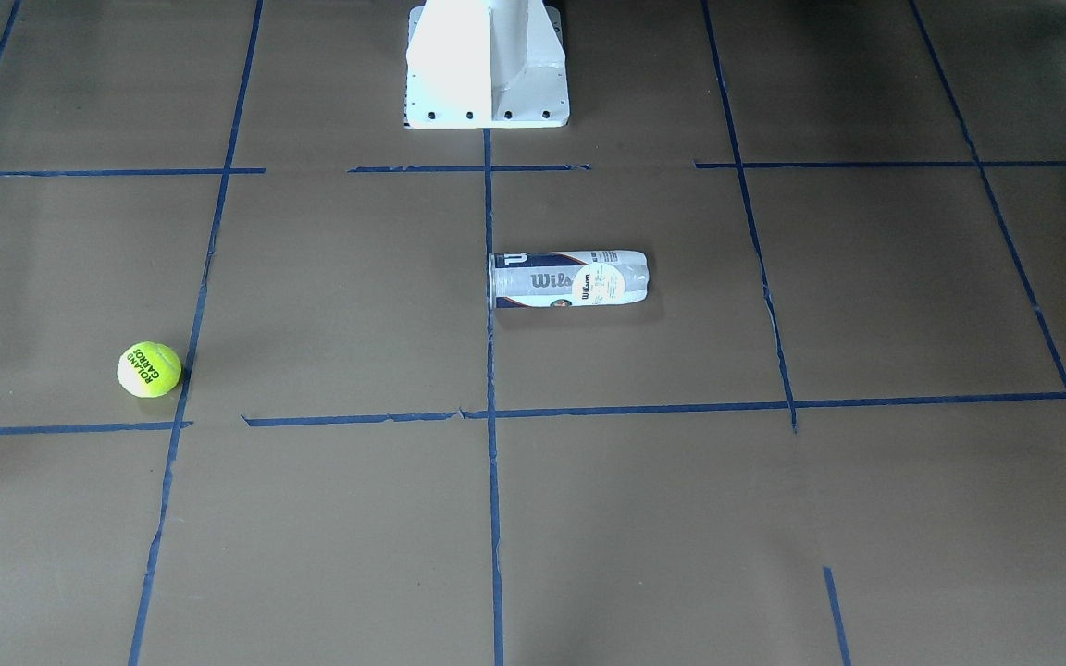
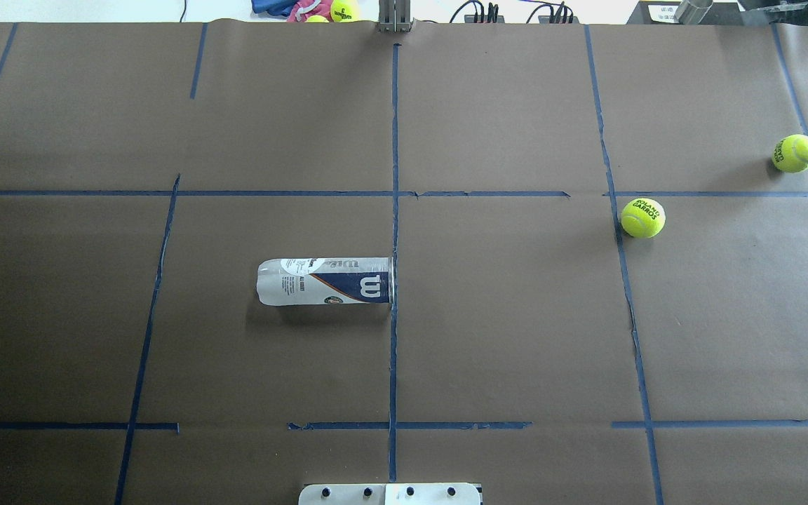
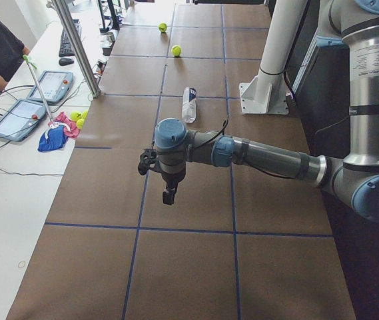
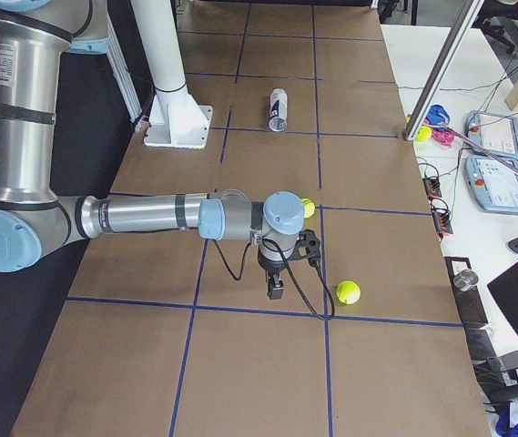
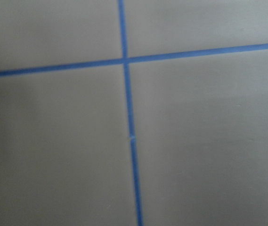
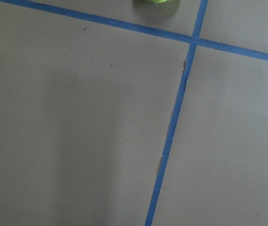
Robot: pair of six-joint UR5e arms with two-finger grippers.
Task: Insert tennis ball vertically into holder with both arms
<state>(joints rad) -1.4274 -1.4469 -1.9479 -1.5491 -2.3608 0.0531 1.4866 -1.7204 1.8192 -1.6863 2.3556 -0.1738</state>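
The clear holder (image 2: pixel 325 280) lies on its side mid-table, the tennis ball (image 2: pixel 642 217) well apart toward the robot's right, a second ball (image 2: pixel 795 153) beyond it, while the left gripper (image 3: pixel 168 195) and right gripper (image 4: pixel 277 289) hover over brown paper (image 2: pixel 516 315), whether parted or closed impossible to make out.

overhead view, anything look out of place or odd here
The clear plastic Wilson can lies on its side near the middle of the brown table, not upright as a vertical insert needs. A fuzzy yellow-green tennis ball sits to the robot's right, and a second yellow-green ball lies beyond it.

ROLAND GARROS ball (image 1: pixel 149 369), Wilson holder (image 1: pixel 570 278)
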